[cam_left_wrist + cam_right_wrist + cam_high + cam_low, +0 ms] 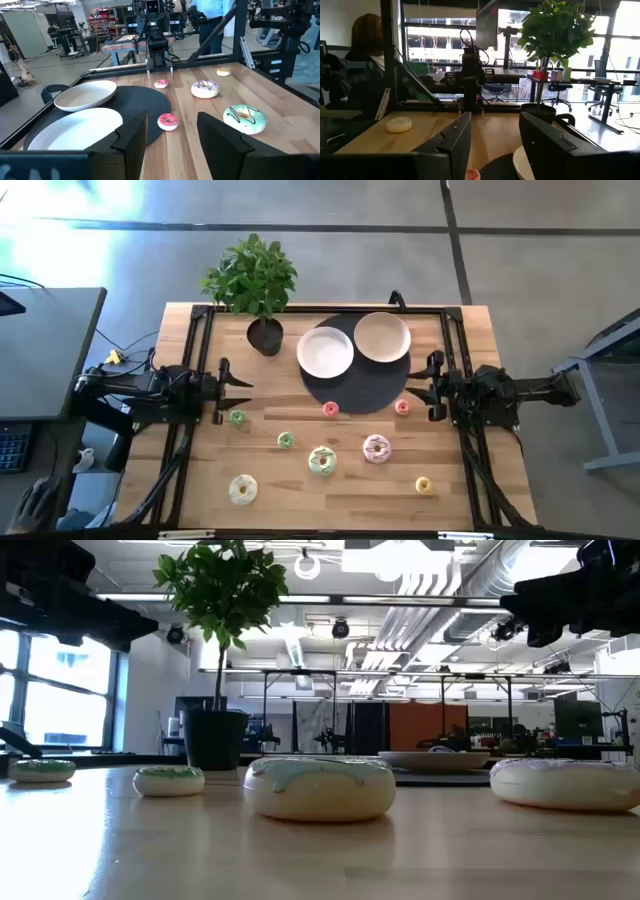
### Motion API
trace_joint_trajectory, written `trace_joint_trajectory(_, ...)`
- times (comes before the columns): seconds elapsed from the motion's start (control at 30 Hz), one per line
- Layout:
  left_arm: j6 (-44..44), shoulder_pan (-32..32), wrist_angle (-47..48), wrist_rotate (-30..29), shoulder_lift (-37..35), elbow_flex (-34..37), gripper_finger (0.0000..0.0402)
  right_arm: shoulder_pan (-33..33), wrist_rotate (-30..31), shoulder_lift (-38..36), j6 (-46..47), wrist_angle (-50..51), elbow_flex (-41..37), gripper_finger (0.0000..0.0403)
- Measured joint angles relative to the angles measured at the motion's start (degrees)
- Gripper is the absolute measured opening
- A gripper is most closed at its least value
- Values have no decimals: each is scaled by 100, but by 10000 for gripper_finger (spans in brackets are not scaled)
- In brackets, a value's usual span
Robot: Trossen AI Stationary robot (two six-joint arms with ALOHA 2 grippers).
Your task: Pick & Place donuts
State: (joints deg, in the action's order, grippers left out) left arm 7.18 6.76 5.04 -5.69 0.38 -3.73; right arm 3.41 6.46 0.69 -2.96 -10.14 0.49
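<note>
I hold both arms parked at the edges of the surface [200, 480]. The left pincer [243, 386] points inward from the left side with its fingers apart and nothing between them; the right pincer [415, 389] mirrors it from the right side, fingers likewise apart and empty.

Hazards as I judge them:
- The tiny donuts are low and light. A descent slightly off centre could push one along the wood instead of capturing it.
- The pink tiny donut [330, 409] lies on the rim of the dark round mat [345, 395]. A finger could catch the mat edge and drag the mat together with the white plate [325, 351] and the cream plate [382, 337].
- Both arms reaching for the middle at once risk contact with each other.
- The potted plant [255, 280] stands just behind the left pincer's reach zone; a high swing toward the plates could brush its leaves.

Donut positions:
- A green tiny donut [237, 417] lies near the left pincer, toward the front edge.
- A red tiny donut [402, 407] lies near the right pincer, at the mat's rim.
- A second green tiny donut [286, 440], the green-cream donut [321, 461] and the pink donut [376, 448] sit mid-surface, apart from both pincers.
- The pale yellow donut [243, 489] and an orange tiny donut [423, 485] lie farthest forward.

No donut is on a plate yet.
</note>
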Motion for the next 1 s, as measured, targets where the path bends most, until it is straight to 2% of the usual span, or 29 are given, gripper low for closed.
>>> trace_joint_trajectory(1.0,0,2,0,22,0,0,170,1,0,0,-2,1,0,158)
